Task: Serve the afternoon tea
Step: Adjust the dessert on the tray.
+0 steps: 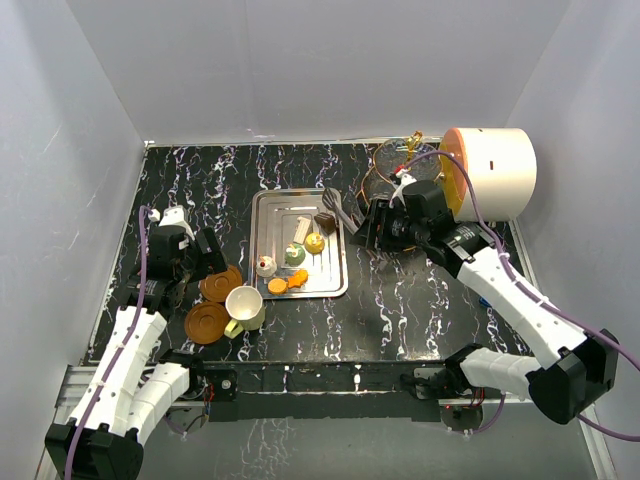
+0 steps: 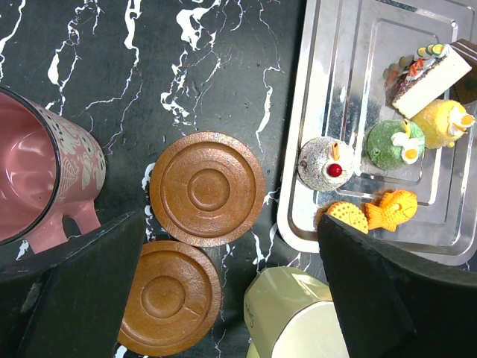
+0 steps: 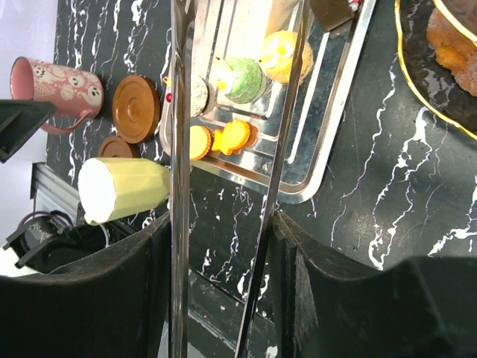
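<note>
Cakes [image 2: 391,145] white, green, yellow, orange; left fingers [image 2: 74,298] apart, right fingers [image 3: 89,298] seemingly around tongs [image 3: 177,246].

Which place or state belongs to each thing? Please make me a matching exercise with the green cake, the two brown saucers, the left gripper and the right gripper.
Things
1. green cake
2. brown saucers
3. left gripper
4. right gripper

Places or states
A. closed on the steel tongs
B. on the bare table, left of the tray
C. open, holding nothing
D. on the steel tray

Right pairs: 1-D, 2-B, 3-C, 4-A
</note>
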Available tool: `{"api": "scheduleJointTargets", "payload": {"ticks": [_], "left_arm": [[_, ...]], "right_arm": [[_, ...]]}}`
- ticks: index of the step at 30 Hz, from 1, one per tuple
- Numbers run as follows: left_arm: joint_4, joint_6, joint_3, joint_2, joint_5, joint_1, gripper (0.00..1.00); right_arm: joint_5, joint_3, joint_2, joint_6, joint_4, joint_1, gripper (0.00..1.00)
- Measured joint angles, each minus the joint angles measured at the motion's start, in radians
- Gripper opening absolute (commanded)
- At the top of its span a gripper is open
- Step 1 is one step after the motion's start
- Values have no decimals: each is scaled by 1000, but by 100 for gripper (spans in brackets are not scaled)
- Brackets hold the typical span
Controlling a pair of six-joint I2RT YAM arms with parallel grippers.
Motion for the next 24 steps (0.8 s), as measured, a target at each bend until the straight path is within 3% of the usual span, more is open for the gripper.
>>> {"api": "scheduleJointTargets", "payload": {"ticks": [10,24], "left_arm": [[-5,-3,0,-13,-3,0,99],[-19,-37,1,-18,-32,0,99]], "right_arm": [[-51,65,53,-36,-108,11,46],[100,237,241,-81,-253,47,42]]}}
